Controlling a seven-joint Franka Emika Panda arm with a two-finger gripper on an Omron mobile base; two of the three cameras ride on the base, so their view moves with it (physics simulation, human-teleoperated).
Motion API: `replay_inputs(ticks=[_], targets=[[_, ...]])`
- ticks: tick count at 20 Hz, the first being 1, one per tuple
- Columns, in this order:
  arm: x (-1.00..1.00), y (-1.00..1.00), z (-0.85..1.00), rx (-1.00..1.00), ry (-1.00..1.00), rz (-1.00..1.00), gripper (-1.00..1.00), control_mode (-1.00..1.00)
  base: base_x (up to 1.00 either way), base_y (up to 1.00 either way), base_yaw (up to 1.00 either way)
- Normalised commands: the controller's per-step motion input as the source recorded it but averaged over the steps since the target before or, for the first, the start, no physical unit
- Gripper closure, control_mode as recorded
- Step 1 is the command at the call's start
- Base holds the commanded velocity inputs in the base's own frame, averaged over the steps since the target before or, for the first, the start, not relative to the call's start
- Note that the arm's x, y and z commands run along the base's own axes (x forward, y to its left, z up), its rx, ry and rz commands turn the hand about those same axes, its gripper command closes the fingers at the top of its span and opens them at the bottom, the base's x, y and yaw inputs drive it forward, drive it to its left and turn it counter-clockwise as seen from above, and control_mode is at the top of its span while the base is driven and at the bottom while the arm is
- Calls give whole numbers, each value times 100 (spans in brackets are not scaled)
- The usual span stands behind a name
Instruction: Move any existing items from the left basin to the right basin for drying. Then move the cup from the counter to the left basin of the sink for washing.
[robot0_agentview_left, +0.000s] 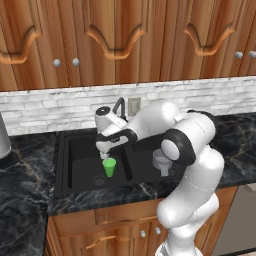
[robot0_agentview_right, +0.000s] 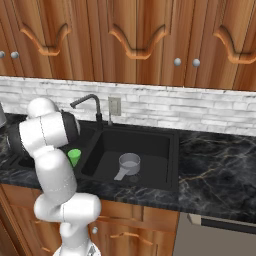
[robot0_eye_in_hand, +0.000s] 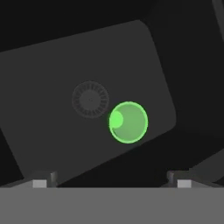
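Wide-open tool (robot0_eye_in_hand: 112, 180) holds nothing, above the cup (robot0_eye_in_hand: 128, 122) in the left basin (robot0_eye_in_hand: 52, 131).

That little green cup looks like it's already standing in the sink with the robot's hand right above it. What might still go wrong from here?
1. The open gripper hangs just above the cup, which stands upright in the left basin. If the arm pulls away crookedly, a fingertip might clip the rim and tip it.
2. The cup stands right beside the drain; knocked over, it may roll across it.
3. The grey handled vessel in the right basin looks out of harm's way.
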Motion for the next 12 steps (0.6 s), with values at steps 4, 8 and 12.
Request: replay_inputs(ticks=[4, 8, 12], targets=[[-15, -43, 67, 1, -12, -10, -100, -100, 0, 0, 0], [-12, -56, 66, 6, -7, -13, -100, -100, 0, 0, 0], [-7, -65, 61, 10, -3, -14, -100, -100, 0, 0, 0]])
